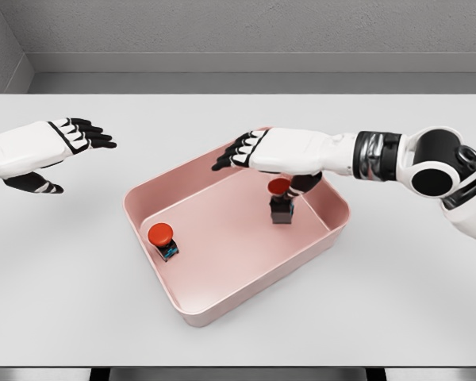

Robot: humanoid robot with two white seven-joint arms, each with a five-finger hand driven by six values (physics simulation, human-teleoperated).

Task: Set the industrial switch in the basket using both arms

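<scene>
Here, the pink basket (222,305) sits on the white table (63,302), turned at an angle to the table's edges, a shallow tray with rounded corners and low walls. Two industrial switches are inside it. The first switch (163,240) lies on the basket floor close to the left wall; it has a round red mushroom cap on top of a small dark body that shows a bit of blue at its lower edge, and it leans slightly. The second switch (281,202) is toward the basket's far right corner, standing upright, with the same red cap above a black boxy body.

My right hand (262,151) reaches in over the basket's far side, directly above that second switch. My fingers are stretched out flat toward the left and hold nothing; my thumb hangs down beside the red cap, and I cannot tell whether it touches it.

My left hand (44,151) hovers over the table well to the left of the basket, fingers extended and relaxed, thumb dropped below the palm, grasping nothing
</scene>
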